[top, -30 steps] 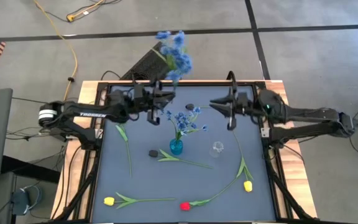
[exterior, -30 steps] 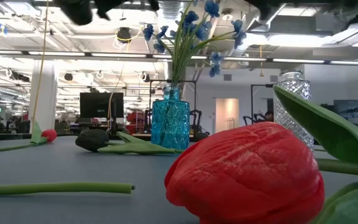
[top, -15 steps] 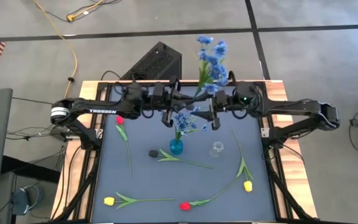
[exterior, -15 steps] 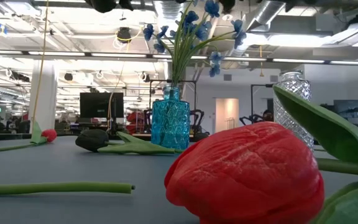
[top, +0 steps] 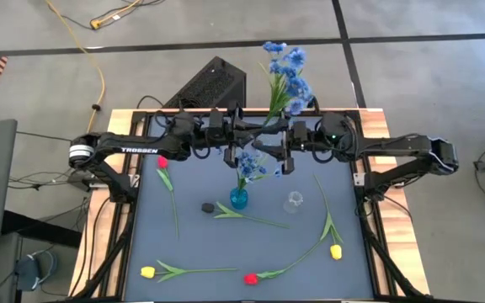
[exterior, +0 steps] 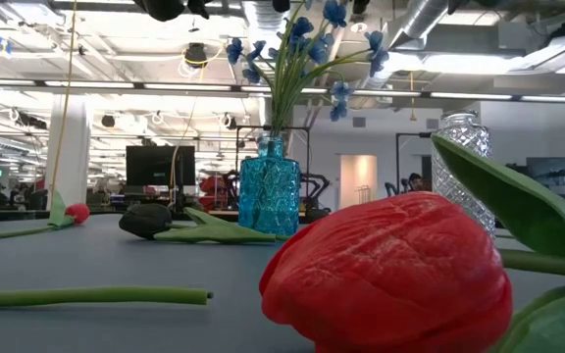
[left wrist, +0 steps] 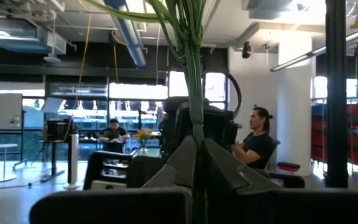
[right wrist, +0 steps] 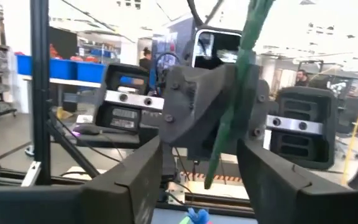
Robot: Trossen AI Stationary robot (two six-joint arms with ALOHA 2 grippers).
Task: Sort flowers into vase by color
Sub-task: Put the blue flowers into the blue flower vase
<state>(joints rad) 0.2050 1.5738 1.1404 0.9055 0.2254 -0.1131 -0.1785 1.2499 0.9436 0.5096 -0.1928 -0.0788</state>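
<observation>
My left gripper (top: 255, 131) is shut on a blue clustered flower (top: 285, 71), high above the table's far middle, over the blue vase (top: 238, 199). The vase holds other blue flowers (top: 251, 162) and also shows in the low view (exterior: 268, 196). My right gripper (top: 268, 150) is open and faces the left one. In the right wrist view its fingers (right wrist: 135, 180) stand on either side of the stem (right wrist: 229, 124) without touching it. Red tulips (top: 250, 279) (top: 162, 162), yellow tulips (top: 147, 272) (top: 336, 251) and a dark bud (top: 208, 207) lie on the mat. My left gripper pinches the blue flower's green stems (left wrist: 195, 134) between its two fingers. The fingers come level from the table's left and lie across the stem. The flower stands nearly upright and is lifted clear. Its blossoms are above the fingers and a short stem end (right wrist: 209, 177) hangs below.
An empty clear glass vase (top: 293, 202) stands to the right of the blue vase. Long stems and leaves (top: 251, 219) lie across the mat's middle and near part. A black box (top: 213, 80) sits on the floor beyond the far edge. People sit in the room beyond the table.
My left gripper has carried the blue flower toward the table's right, so its blossoms now stand right of centre. My right gripper has moved toward the table's left and now faces the left gripper, its fingers on either side of the stem. Both arms barely moved in the last half second.
</observation>
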